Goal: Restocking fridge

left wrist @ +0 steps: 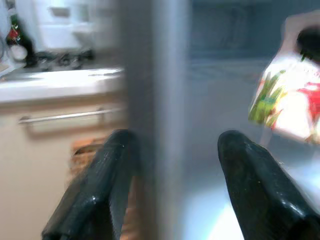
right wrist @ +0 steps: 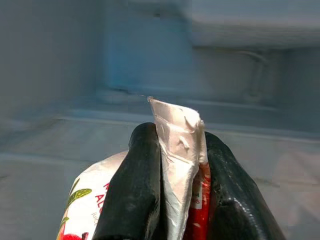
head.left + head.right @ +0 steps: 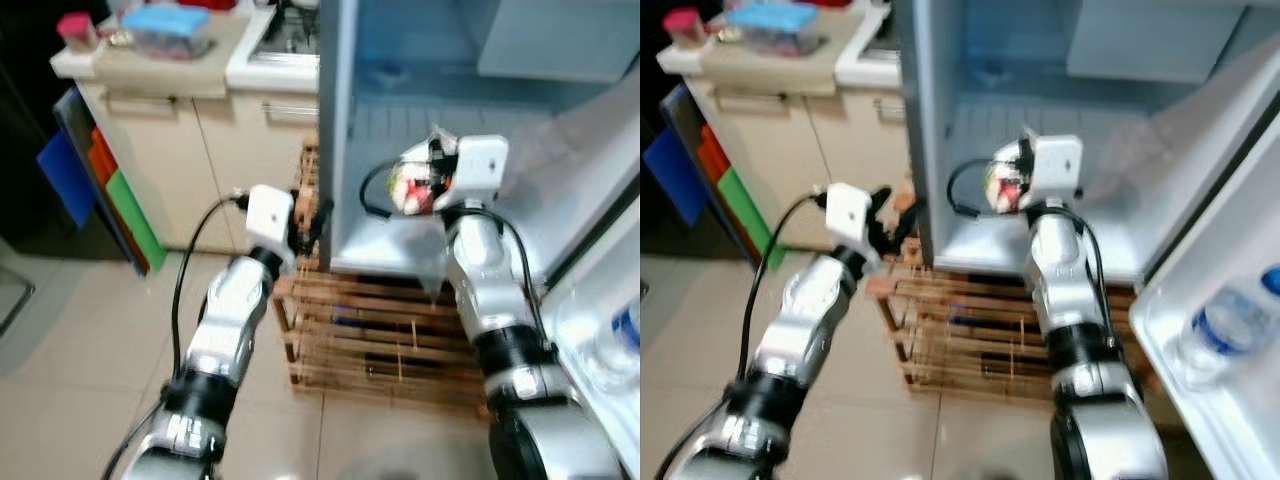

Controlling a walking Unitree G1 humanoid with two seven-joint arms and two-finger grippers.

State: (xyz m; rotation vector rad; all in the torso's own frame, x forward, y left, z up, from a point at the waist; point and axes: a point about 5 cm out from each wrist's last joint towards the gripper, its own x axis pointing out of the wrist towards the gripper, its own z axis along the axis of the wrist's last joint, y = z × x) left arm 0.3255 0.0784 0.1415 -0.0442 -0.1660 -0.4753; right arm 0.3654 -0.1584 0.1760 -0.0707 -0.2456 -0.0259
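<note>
Right gripper [image 2: 177, 200] pinches soft food pouch, lettering unreadable

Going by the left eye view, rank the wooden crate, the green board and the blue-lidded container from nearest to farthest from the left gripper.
From the left gripper:
1. Wooden crate, right beside and below it, under the fridge.
2. Green board, leaning on the cabinet to the left.
3. Blue-lidded container, up on the counter, far left.
</note>
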